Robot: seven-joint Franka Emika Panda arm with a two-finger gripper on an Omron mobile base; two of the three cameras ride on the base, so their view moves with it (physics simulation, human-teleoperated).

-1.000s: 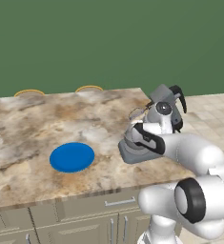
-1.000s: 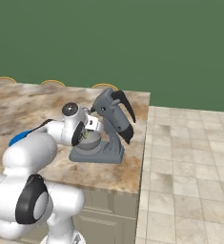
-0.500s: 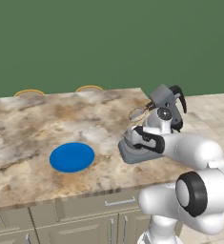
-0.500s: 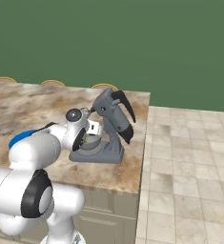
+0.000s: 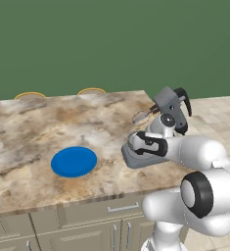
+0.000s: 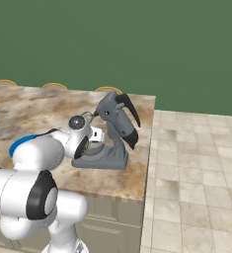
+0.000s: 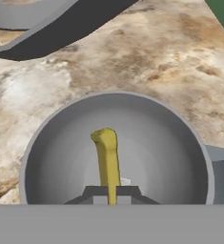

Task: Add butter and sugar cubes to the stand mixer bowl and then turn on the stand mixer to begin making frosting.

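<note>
Since a second ago my arm has eased a little nearer over the mixer, and the counter things sit where they were. Closest to me in the hand view, the gripper [image 7: 111,195] is pressed together on the butter [image 7: 107,159], pinching the yellow stick at its near end so that it points down into the stand mixer bowl [image 7: 61,157]. I see a small pale patch on the bowl floor just right of the stick, which may be one of the sugar cubes, though I cannot tell for sure. I see the grey bowl wall all round the stick, and I cannot tell whether its far tip touches the metal.

From the left base view, my wrist hangs over the stand mixer [image 5: 172,105], at the right end of the marble counter [image 5: 33,127]. From the right base view, the mixer's head [image 6: 115,113] is tilted up with its black lever [image 6: 130,111] curving over the top, and the flat base [image 6: 107,160] lies under my hand.

Left of the mixer, well apart, the blue plate [image 5: 74,161] lies flat on the counter. Farther back, three tan round tops [image 5: 30,95] show at the counter's far edge, against the green wall [image 5: 111,44].
</note>
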